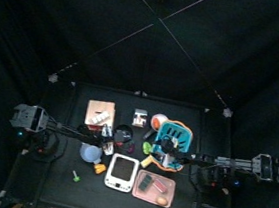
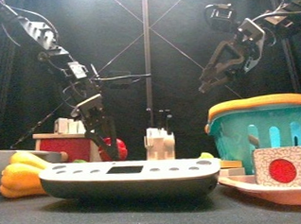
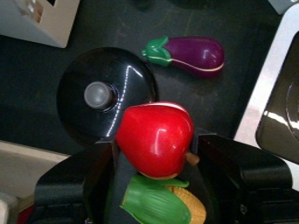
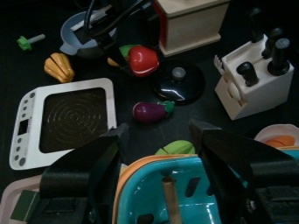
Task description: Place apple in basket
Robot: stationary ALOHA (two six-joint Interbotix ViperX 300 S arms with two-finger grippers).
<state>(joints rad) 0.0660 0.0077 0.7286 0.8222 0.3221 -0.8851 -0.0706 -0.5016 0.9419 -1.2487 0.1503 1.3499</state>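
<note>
The red apple [image 3: 156,138] sits between the jaws of my left gripper [image 3: 152,166], which is shut on it just above a round black lid [image 3: 111,92]. In the right wrist view the apple [image 4: 142,59] is left of the knife block. In the front view it [image 2: 114,148] is low behind the white toy cooktop. The teal-blue oval basket [image 2: 242,114] stands at the right of the table [image 1: 189,133], apart from the apple. My right gripper [image 4: 158,153] is open and empty, held above the basket's rim [image 4: 216,179].
A purple eggplant [image 4: 149,110], a white toy cooktop, a knife block [image 4: 251,74], a grey-blue bowl [image 4: 84,37] and a yellow pepper [image 4: 59,64] lie around the apple. A pink tray [image 2: 278,190] is at the front right. A red-and-white box [image 1: 100,114] stands at the back left.
</note>
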